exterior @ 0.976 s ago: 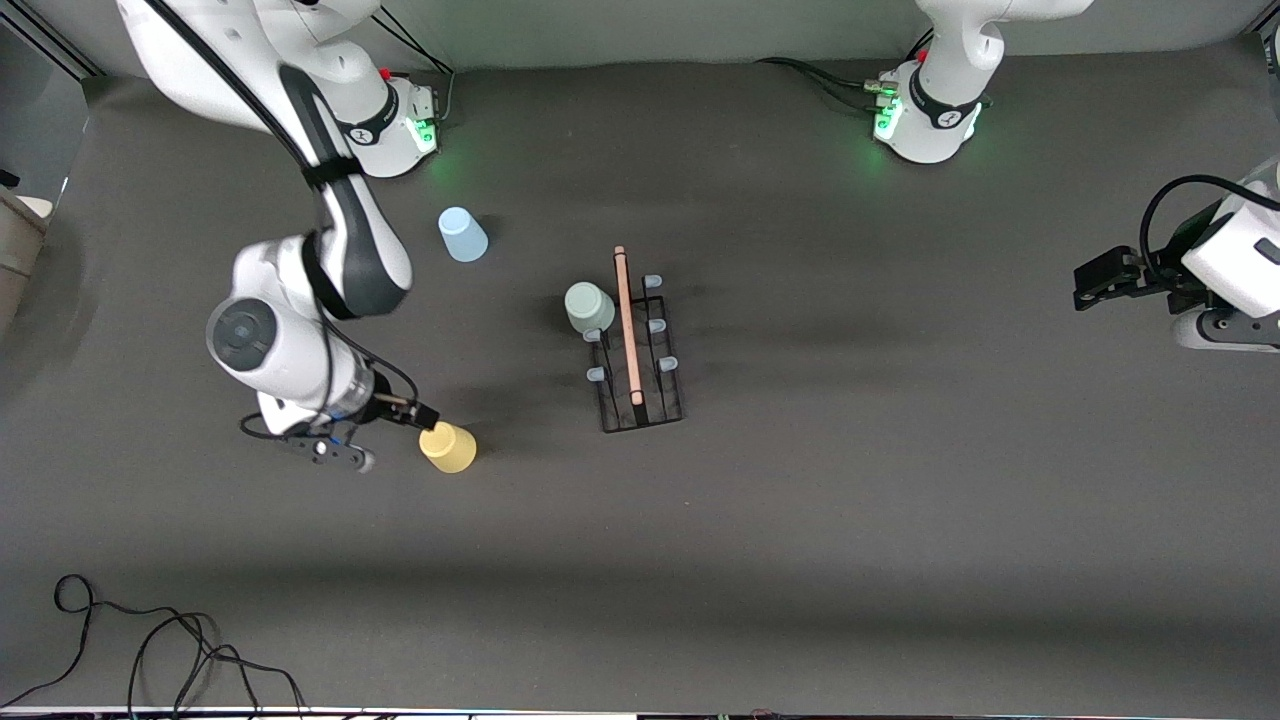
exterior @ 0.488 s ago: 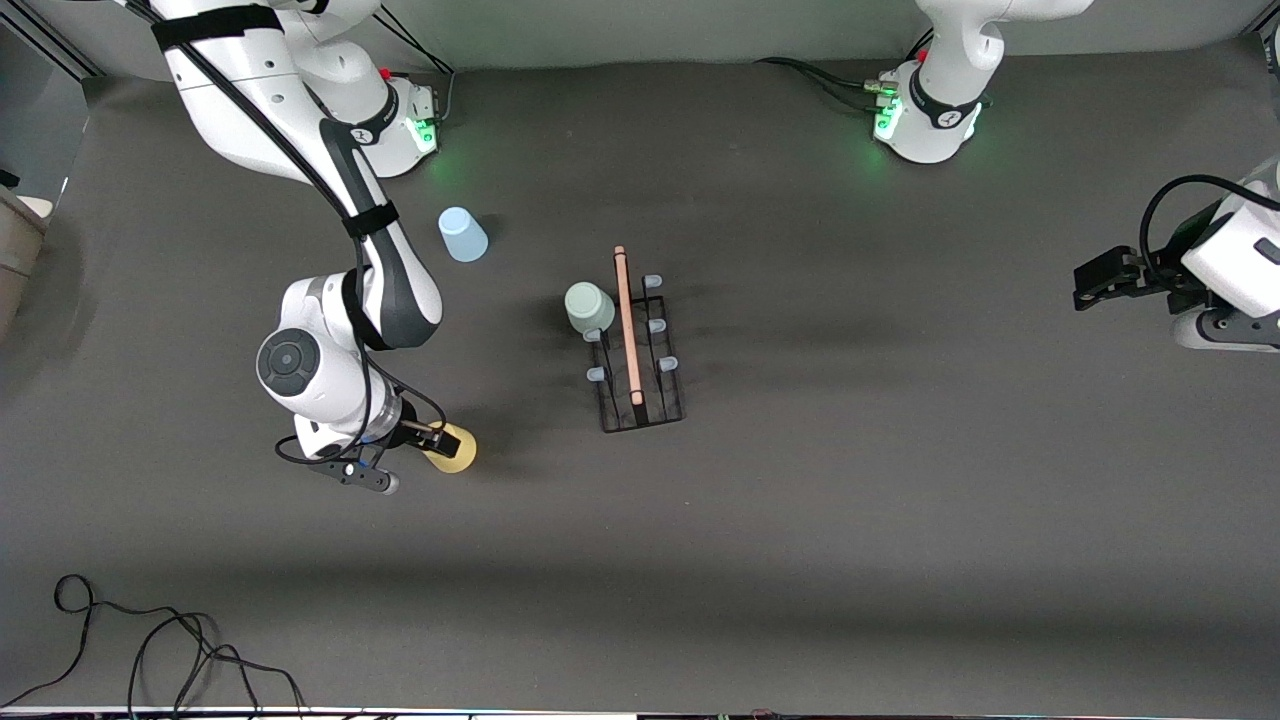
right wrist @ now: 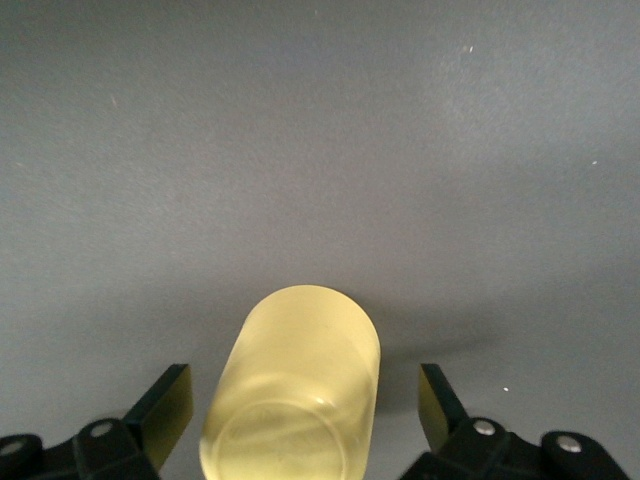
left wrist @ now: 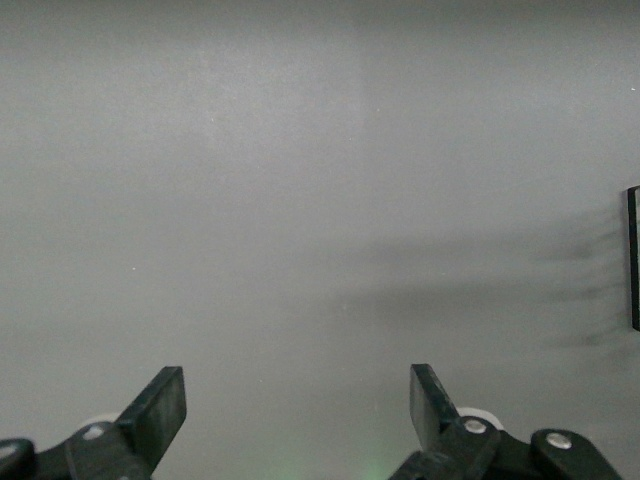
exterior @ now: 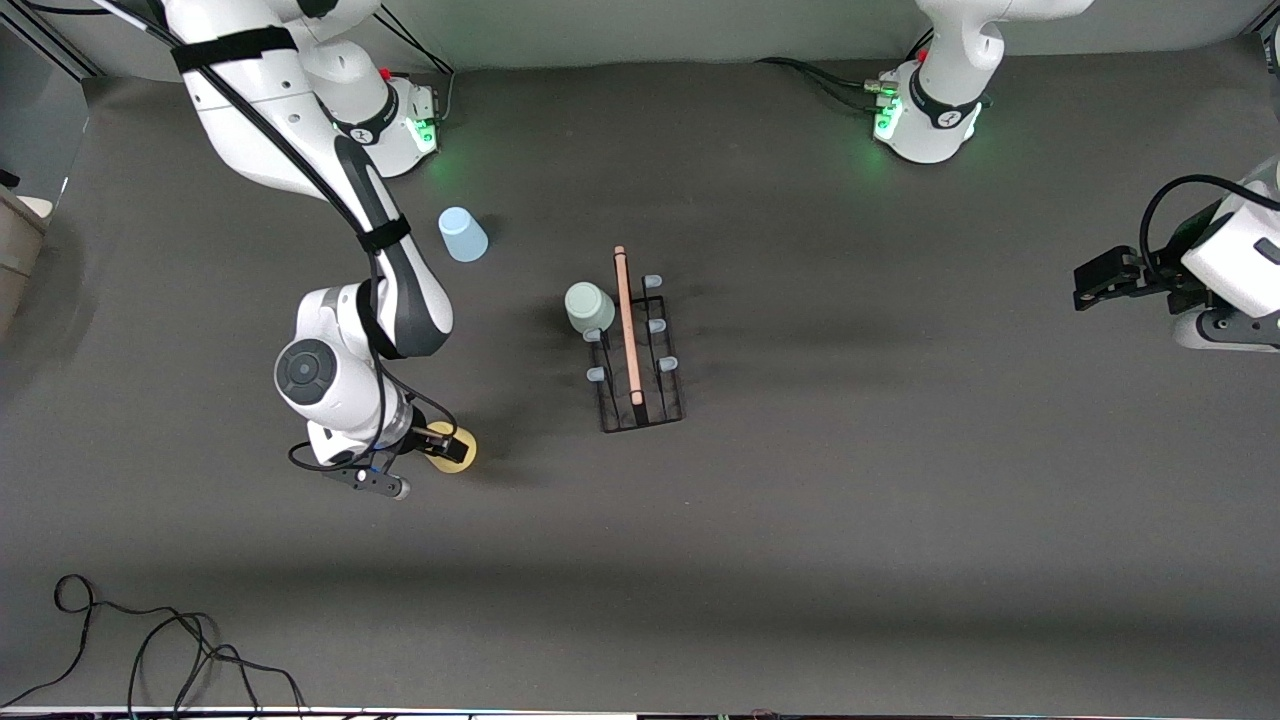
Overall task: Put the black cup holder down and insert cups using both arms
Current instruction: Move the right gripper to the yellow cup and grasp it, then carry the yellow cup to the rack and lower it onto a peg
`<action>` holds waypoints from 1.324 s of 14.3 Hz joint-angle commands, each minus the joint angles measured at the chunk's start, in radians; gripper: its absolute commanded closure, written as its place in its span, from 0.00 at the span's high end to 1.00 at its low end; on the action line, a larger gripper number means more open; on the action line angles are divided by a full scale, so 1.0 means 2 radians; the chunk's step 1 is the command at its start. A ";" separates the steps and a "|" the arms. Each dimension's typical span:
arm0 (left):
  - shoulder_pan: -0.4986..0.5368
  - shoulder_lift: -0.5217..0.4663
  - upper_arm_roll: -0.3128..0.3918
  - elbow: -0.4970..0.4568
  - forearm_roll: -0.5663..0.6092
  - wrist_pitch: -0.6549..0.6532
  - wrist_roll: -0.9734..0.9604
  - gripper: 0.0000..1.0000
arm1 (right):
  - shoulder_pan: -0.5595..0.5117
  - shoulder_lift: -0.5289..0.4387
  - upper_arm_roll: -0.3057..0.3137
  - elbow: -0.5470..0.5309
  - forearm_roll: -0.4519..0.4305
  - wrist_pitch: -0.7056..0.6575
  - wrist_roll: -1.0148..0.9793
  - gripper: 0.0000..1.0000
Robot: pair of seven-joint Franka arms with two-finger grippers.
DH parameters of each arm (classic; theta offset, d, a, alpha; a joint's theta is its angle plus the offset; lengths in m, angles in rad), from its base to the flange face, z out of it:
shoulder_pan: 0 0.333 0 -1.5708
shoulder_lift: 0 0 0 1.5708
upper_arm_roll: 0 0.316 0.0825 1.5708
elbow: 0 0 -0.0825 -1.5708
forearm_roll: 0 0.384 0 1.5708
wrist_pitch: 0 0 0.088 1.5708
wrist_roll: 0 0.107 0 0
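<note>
High front camera; wrist cameras view table [exterior: 800,550] closely.

Black cup holder [exterior: 640,345] upright mid-table; grey-green cup [exterior: 588,306] inverted on peg.

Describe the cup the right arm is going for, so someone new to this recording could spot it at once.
Start at the black cup holder mid-table, then look toward the right arm's end and nearer the front camera, where the right tool stands open around a yellow cup. It is the only yellow one: the light blue cup stands farther from the camera, and the grey-green cup sits on the holder.
</note>
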 commanded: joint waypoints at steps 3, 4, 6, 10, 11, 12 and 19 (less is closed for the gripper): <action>-0.004 0.001 0.002 0.008 0.007 -0.002 0.006 1.00 | 0.012 -0.007 0.001 0.012 0.026 -0.023 -0.007 0.00; -0.004 0.001 0.002 0.008 0.007 -0.002 0.006 1.00 | 0.012 -0.019 0.001 0.012 0.026 -0.036 -0.006 0.00; -0.004 0.002 0.002 0.008 0.007 -0.001 0.007 1.00 | 0.012 -0.052 0.000 0.014 0.027 -0.066 -0.001 0.00; -0.004 0.001 0.002 0.008 0.006 0.000 0.006 1.00 | 0.030 -0.098 0.002 0.033 0.042 -0.122 0.083 0.00; -0.003 0.001 0.002 0.012 0.006 0.001 0.006 1.00 | 0.047 -0.099 0.002 0.047 0.043 -0.130 0.116 0.00; -0.003 0.001 0.002 0.015 0.006 0.001 0.006 1.00 | 0.061 -0.098 0.002 0.060 0.044 -0.132 0.155 0.00; -0.001 0.001 0.002 0.012 0.006 0.004 0.006 1.00 | 0.150 -0.067 0.000 0.123 0.035 -0.128 0.317 0.00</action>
